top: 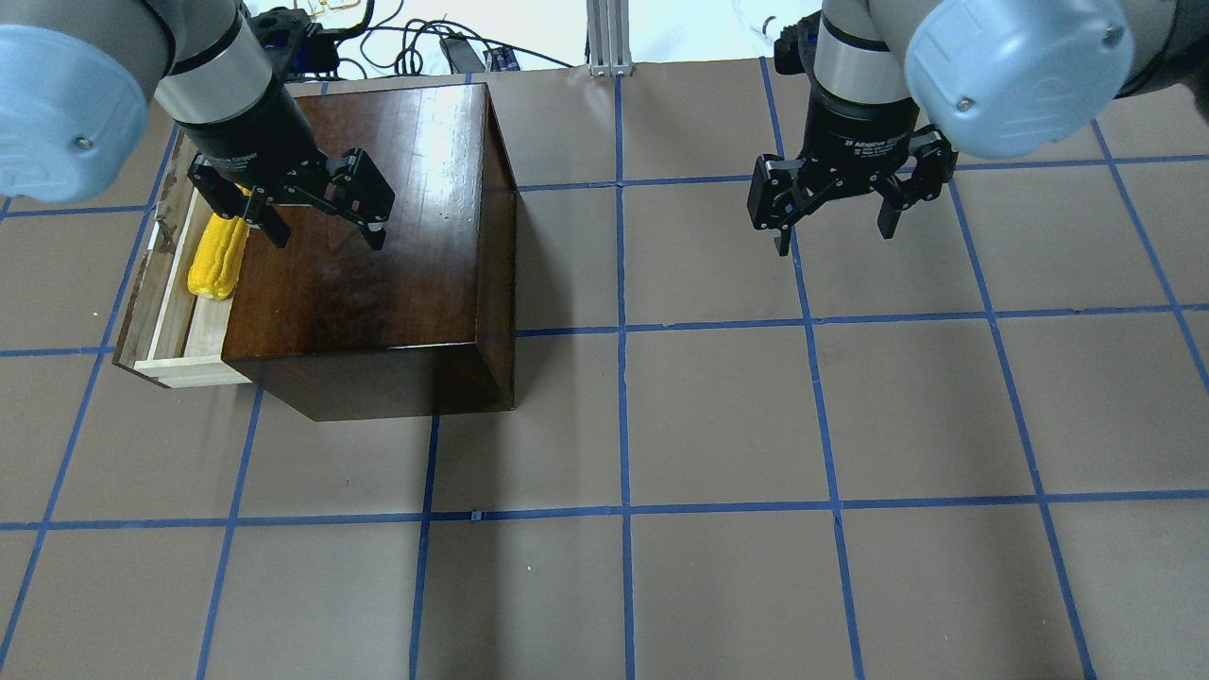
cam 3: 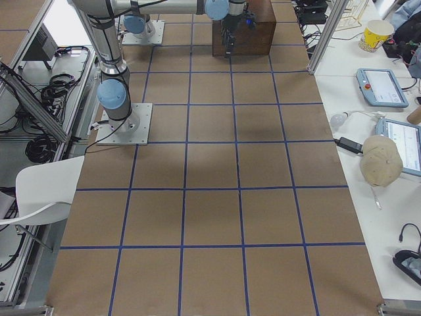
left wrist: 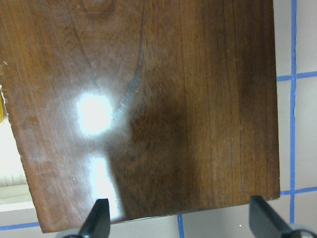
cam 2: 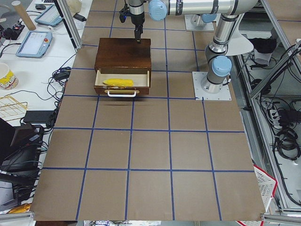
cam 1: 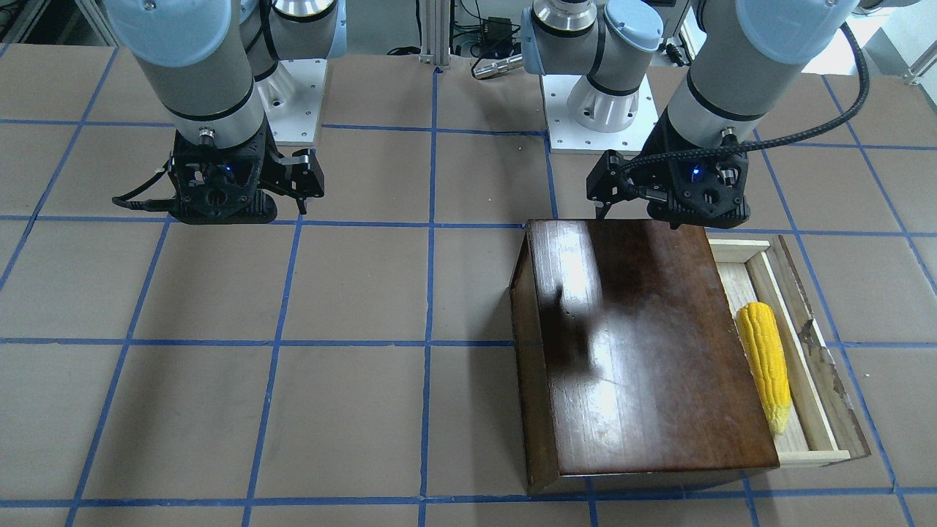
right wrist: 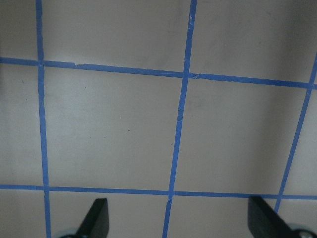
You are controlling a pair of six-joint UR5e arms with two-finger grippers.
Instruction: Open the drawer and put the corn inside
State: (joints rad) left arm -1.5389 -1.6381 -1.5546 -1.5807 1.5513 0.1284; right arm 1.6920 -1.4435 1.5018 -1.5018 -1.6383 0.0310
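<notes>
The dark-brown cabinet stands on the table's left side in the overhead view. Its drawer is pulled out to the left. The yellow corn lies inside the drawer along its length; it also shows in the front-facing view and the exterior left view. My left gripper is open and empty, hovering above the cabinet's top, just right of the corn. My right gripper is open and empty above bare table, far to the right of the cabinet.
The table is brown with a grid of blue tape lines. The arms' white base plates sit at the robot's edge. A side bench with tablets and a cup stands beyond the drawer's end.
</notes>
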